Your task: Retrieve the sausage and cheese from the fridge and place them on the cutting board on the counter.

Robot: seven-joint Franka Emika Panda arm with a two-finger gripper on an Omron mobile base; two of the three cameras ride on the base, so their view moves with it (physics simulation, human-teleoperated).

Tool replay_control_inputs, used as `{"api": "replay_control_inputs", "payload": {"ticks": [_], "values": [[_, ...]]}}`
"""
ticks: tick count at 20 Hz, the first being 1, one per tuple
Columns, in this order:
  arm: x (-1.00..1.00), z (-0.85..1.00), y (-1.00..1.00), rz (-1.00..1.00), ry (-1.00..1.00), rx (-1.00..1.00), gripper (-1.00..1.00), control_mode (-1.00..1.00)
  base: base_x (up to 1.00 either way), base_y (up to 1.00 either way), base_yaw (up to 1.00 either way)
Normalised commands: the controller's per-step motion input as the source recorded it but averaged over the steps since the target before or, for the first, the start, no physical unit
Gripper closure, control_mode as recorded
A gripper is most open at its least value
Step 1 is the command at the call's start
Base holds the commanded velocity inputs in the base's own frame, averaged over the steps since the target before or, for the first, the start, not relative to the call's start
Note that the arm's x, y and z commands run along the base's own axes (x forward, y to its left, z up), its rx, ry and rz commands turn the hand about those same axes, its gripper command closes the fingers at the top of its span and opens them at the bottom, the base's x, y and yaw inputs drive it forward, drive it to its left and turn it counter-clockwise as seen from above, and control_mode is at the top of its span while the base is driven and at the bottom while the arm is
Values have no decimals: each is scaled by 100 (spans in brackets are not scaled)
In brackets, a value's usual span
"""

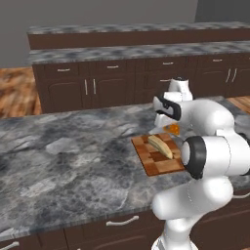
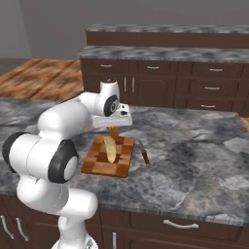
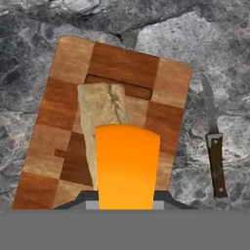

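The hand (image 2: 114,129) is closed on the cheese (image 3: 127,166) — an orange wedge held between the fingers, above the board (image 3: 53,146). In the left base view the cheese (image 1: 171,129) shows just under the wrist, over the board's (image 1: 151,161) far end. The board lies flat on the desk (image 1: 63,161), a grey marbled top over dark cabinets. On the board rests a pale, elongated sausage, lengthwise — directly beneath the cheese. A knife (image 3: 216,166) with a dark handle lies on the desk just beside the board's right edge, apart from it. Behind the desk stand more dark cabinets (image 2: 160,82) with silver handles.
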Motion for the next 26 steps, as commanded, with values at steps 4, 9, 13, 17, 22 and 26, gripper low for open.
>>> {"api": "replay_control_inputs", "payload": {"ticks": [4,9,13,17,22,26], "values": [[29,-34,-4,0,1,4,100,-100,0,0,0],[23,-31,-5,0,0,4,100,-100,0,0,0],[14,-29,-5,0,0,4,100,-100,0,0,0],[15,-30,-2,0,0,3,100,-100,0,0,0],[9,-25,-6,0,0,2,-100,-100,0,0,0],[3,-9,-9,0,-7,0,-100,-100,0,0,0]]}}
